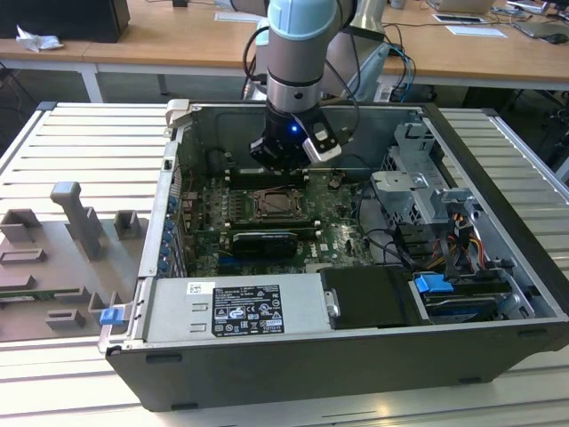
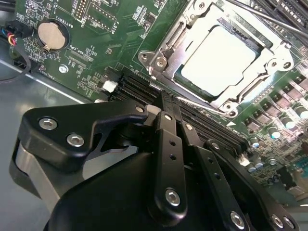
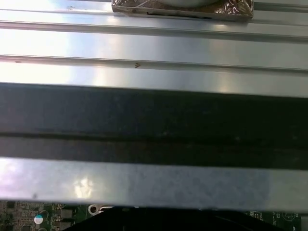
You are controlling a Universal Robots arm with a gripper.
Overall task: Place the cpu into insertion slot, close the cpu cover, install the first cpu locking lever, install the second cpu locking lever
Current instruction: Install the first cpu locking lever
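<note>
One arm over the open PC case, cpu already seated.
You see the gripper (image 2: 168, 103) empty, fingers (image 2: 169, 159) drawn close together, hanging just above the memory slots (image 2: 139, 86) beside the insertion slot (image 2: 166, 45). Your cpu (image 2: 219, 60) lies flat inside it, the cpu cover (image 2: 255, 36) framing it; in the exterior view the socket (image 1: 271, 205) sits just below the arm (image 1: 298, 53) on the green board (image 1: 342, 236).
</note>
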